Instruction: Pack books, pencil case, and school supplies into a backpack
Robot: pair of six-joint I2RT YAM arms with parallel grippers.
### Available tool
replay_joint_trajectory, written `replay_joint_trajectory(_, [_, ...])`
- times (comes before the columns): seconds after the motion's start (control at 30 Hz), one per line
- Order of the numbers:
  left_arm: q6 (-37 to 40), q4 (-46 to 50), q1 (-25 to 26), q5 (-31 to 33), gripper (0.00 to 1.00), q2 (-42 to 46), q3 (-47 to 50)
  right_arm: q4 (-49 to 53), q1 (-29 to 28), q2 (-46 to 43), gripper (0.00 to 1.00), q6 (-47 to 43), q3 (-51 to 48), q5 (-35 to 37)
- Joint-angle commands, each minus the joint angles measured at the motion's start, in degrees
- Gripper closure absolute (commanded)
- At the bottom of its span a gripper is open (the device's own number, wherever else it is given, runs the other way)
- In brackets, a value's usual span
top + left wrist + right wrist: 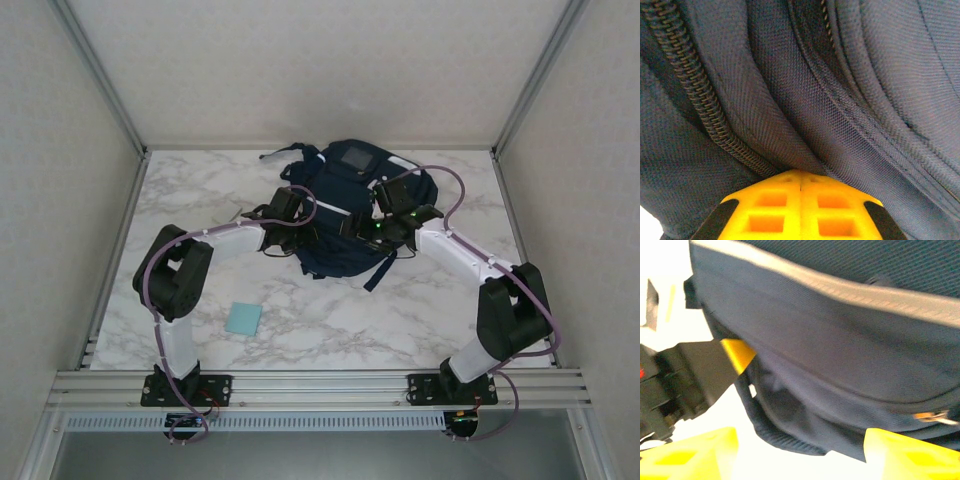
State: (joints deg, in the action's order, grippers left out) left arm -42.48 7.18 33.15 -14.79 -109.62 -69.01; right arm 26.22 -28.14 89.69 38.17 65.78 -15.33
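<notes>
Lying flat on the marble table (400,320) at near left is the light-blue pad (243,318), well apart from the backpack (345,250) at the middle. The left gripper (800,176) is pinching a fold of backpack fabric beside a zipper (700,100), jaws shut, while the right gripper (800,435) is hovering at its right side, jaws standing wide apart, clamping nothing.

backpack (350,215): I can't see its inside from above | left gripper (801,176): fingers (765,210) cropped at bottom edge, backpack fabric runs off top and both sides | right gripper (800,452): my view is blurred, fingers (910,455) cropped at bottom, backpack runs off top and right | light-blue pad (243,318), near-left of backpack: too small to read
</notes>
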Motion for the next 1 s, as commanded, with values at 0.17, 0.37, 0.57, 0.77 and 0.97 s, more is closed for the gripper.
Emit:
replay_joint_trajectory(0.17, [6.44, 5.71, -2.12, 0.50, 0.98, 1.93, -3.57, 3.67, 2.83, -8.10, 0.18, -6.51, -0.84, 10.36])
replay_joint_trajectory(0.37, [10.67, 12.79, 0.27, 1.95, 0.65, 6.05, -5.23, 1.65, 9.23, -11.32, 0.01, -9.63, -3.06, 13.43])
replay_joint_trajectory(0.57, [8.36, 13.87, 5.10, 3.05, 0.46, 8.84, -4.82, -2.31, 14.36, -4.02, 0.09, -12.10, -0.17, 8.82])
replay_joint_trajectory(0.77, [6.91, 10.82, 9.19, 3.87, 0.36, 7.63, -5.56, -11.47, 16.75, 6.35, 0.41, -8.47, 1.88, 2.88])
replay_joint_trajectory(0.97, [7.64, 4.39, 8.33, 4.45, 0.35, 2.05, -7.87, -16.24, 16.79, 13.25, 0.84, -5.68, 4.84, -1.41])
